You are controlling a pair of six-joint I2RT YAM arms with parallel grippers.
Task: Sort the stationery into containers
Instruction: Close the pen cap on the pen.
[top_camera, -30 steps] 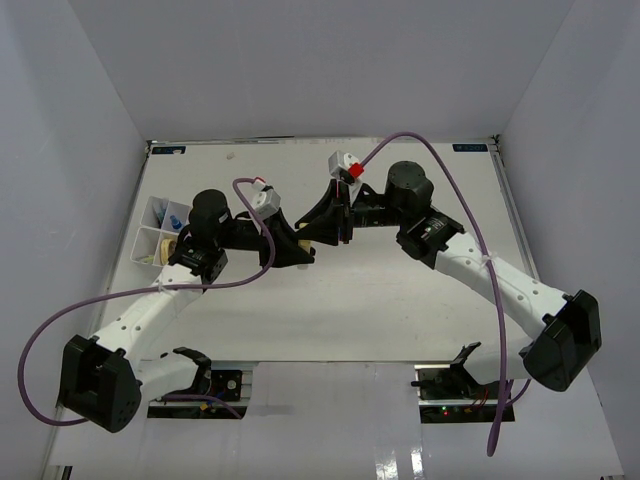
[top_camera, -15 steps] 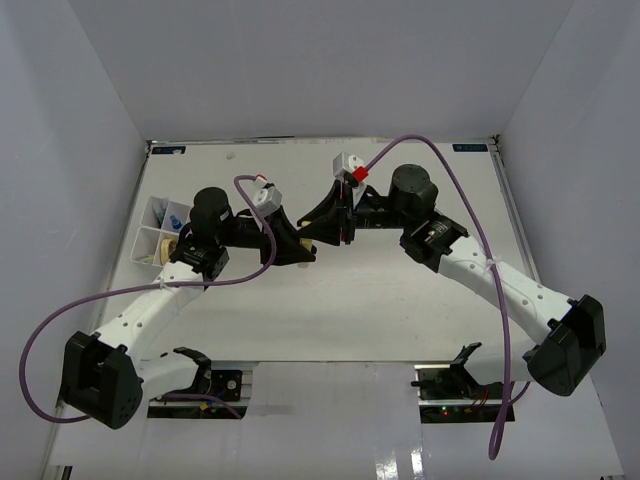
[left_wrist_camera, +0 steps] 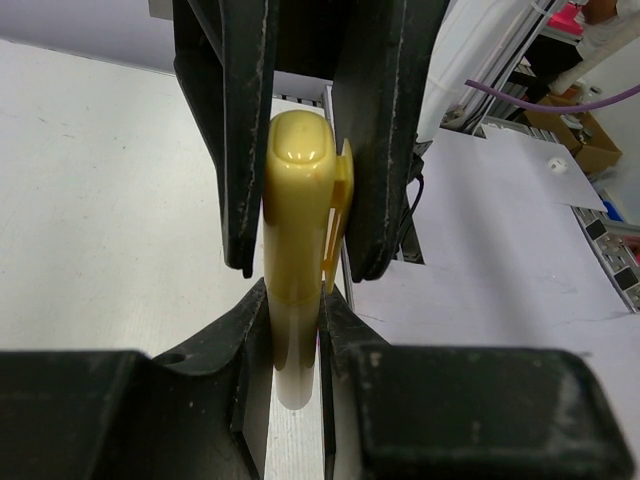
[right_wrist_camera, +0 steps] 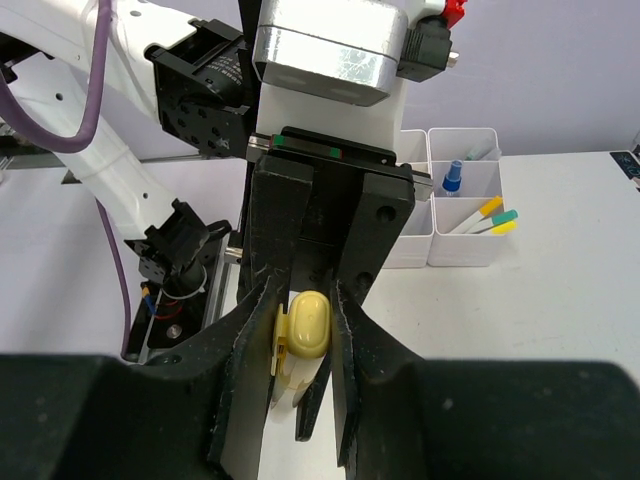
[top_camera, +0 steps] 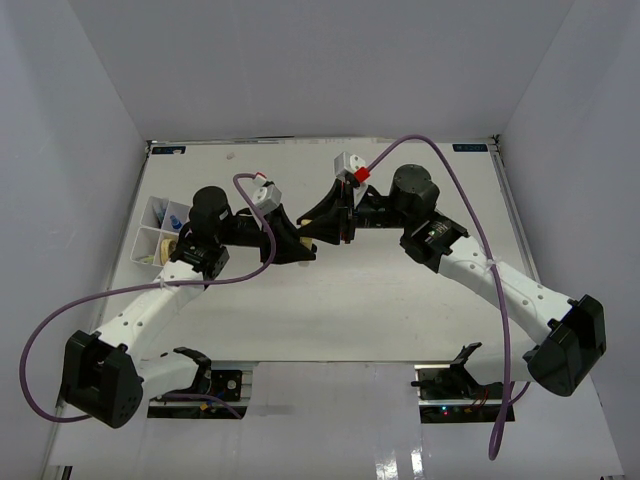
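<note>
Left gripper [left_wrist_camera: 295, 312] and right gripper [right_wrist_camera: 300, 300] both clamp one marker [left_wrist_camera: 297, 200] between their fingers, likely a handover toward the tray [right_wrist_camera: 463, 131].

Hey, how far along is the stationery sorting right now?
Partly done: the tray already holds a blue-capped bottle and yellow- and teal-tipped pens. In hand: a yellow marker, gripped at once by the left pincer and the right pincer. Left: that marker has not reached a compartment. I see no other loose stationery.
</note>
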